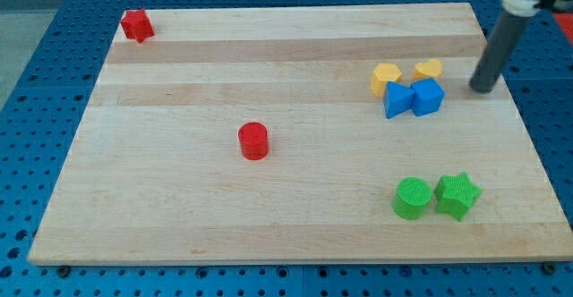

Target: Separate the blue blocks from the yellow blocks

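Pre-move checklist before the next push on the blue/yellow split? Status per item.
1. My tip visible and free of blocks: ok. It sits to the view's right of the cluster, with a gap.
2. Blue and yellow separated: not ok. The blue cube and the blue block sit right under the yellow hexagonal block and the yellow block.
3. Clean gap between blue and yellow to enter: cannot tell; they look to be touching.
4. Bystanders clear of the push path: ok. The green cylinder and green star lie well toward the view's bottom, the red cylinder a little left of the board's centre.
5. Room on the board to push leftward: ok.
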You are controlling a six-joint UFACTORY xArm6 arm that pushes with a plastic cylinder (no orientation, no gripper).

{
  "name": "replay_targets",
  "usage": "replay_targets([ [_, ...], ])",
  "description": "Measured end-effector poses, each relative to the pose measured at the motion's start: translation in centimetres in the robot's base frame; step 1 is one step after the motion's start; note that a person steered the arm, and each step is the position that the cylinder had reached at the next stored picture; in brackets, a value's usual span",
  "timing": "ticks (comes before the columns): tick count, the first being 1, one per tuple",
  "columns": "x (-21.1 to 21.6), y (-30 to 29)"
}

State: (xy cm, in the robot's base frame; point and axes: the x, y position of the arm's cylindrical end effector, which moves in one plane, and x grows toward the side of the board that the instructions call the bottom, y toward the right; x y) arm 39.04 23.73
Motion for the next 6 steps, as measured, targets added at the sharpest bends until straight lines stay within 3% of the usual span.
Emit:
replay_targets([
  [3, 2.3, -18.5],
  [6, 2.2, -4.2],
])
